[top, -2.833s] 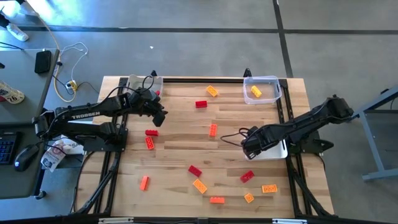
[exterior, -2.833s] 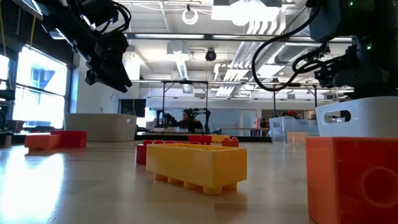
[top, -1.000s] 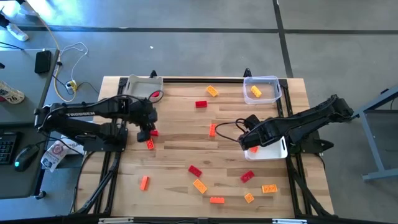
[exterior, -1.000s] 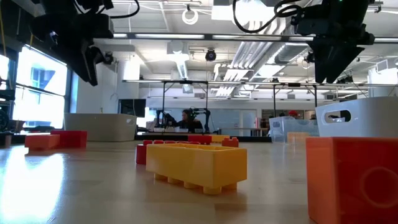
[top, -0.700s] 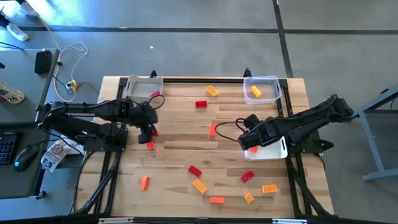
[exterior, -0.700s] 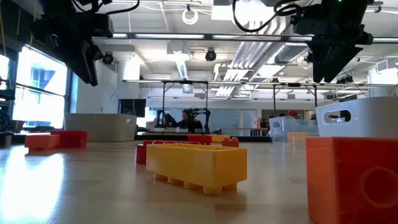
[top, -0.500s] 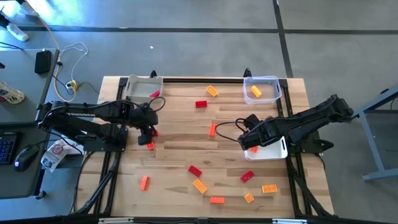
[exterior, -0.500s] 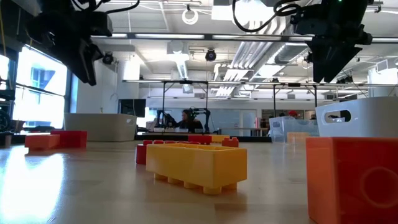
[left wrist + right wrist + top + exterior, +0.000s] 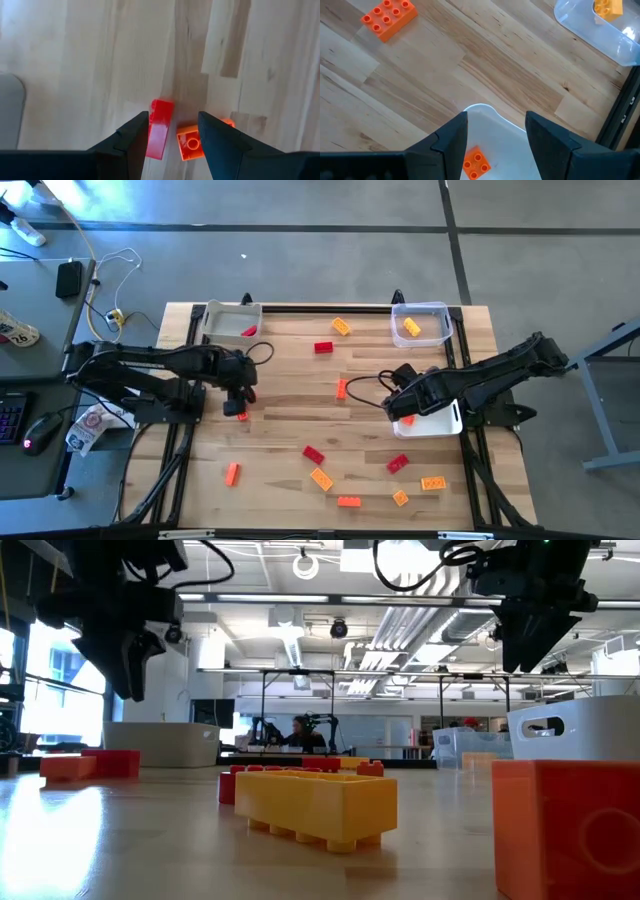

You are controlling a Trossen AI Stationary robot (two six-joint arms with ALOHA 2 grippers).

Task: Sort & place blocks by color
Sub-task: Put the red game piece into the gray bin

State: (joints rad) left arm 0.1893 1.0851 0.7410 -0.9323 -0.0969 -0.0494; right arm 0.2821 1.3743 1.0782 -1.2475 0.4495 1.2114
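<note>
Red, orange and yellow-orange blocks lie scattered flat on the wooden table. My left gripper [image 9: 238,392] [image 9: 128,690] hangs open above a red block [image 9: 159,127] and an orange block [image 9: 192,145] near the table's left side. The red one shows between its fingers [image 9: 173,120], below them. My right gripper [image 9: 400,408] [image 9: 520,665] is open and hovers over the corner of the white bin [image 9: 448,423], in which an orange block [image 9: 476,162] lies.
A grey bin [image 9: 222,315] at the far left holds a red block [image 9: 248,331]. A clear bin [image 9: 425,307] at the far right holds a yellow block [image 9: 411,327]. Loose blocks lie mid-table [image 9: 342,389] [image 9: 323,347] and several along the near edge [image 9: 321,478] [image 9: 433,482].
My left gripper has come down toward the table and shifted a little toward the near edge, over the red and orange blocks. My right gripper has risen and opened a little wider.
</note>
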